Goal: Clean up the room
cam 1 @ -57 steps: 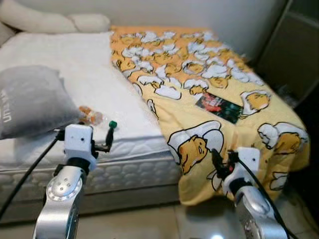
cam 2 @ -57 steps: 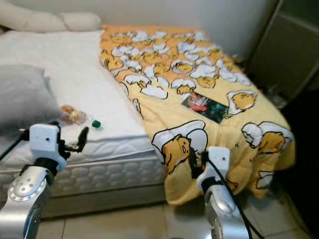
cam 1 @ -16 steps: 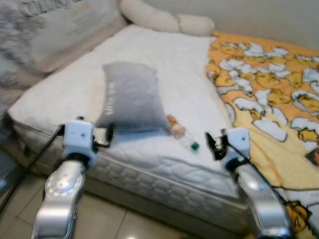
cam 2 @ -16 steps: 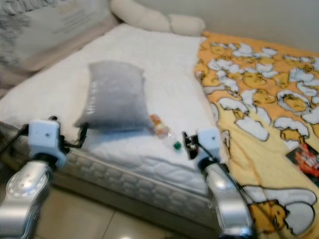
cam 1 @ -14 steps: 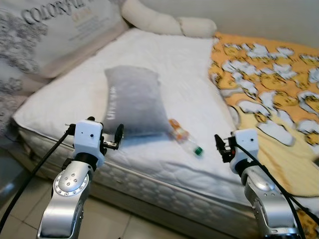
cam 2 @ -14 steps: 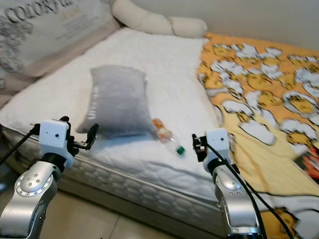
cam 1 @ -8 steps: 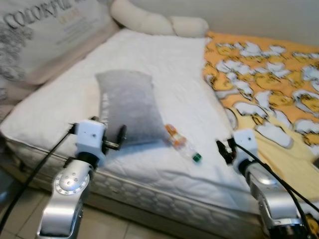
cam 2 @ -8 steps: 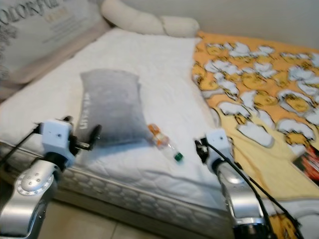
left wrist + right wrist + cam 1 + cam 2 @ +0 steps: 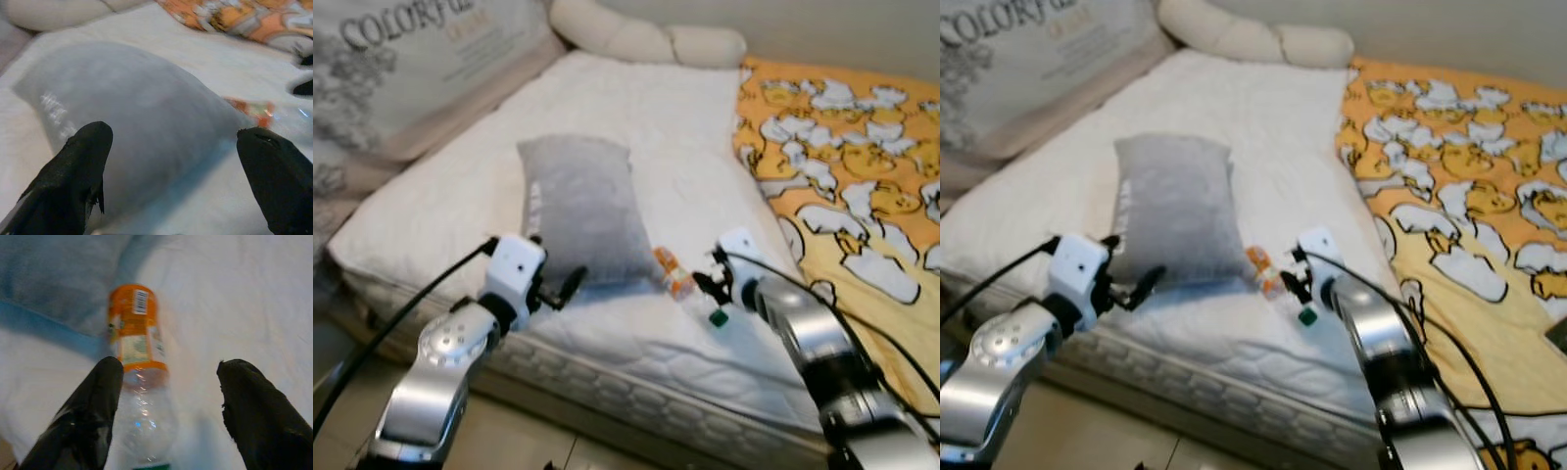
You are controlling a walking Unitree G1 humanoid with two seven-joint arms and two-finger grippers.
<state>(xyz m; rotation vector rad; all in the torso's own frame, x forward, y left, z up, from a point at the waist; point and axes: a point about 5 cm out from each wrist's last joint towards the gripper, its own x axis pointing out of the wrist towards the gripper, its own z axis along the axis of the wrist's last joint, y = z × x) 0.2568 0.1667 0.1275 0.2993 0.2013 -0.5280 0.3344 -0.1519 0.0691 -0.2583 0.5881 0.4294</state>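
A clear plastic bottle (image 9: 677,275) with an orange label and green cap lies on the white mattress (image 9: 636,127), just right of a grey pillow (image 9: 582,211). My right gripper (image 9: 715,286) is down at the bottle, open. In the right wrist view its two black fingers (image 9: 90,418) straddle the bottle (image 9: 139,357) near its neck, without closing on it. Over the mattress's front edge, my left gripper (image 9: 570,285) is held open and empty. In the left wrist view its fingers (image 9: 73,176) point at the pillow (image 9: 137,112).
A yellow cartoon-print blanket (image 9: 847,166) covers the right half of the bed. A cream bolster (image 9: 646,39) lies at the head, and a large printed cushion (image 9: 401,69) leans at the far left. Tiled floor (image 9: 519,446) runs below the mattress edge.
My right gripper has reached forward and left from beside the blanket to the bottle. The left gripper has edged closer to the pillow's front corner. The camera has shifted a little.
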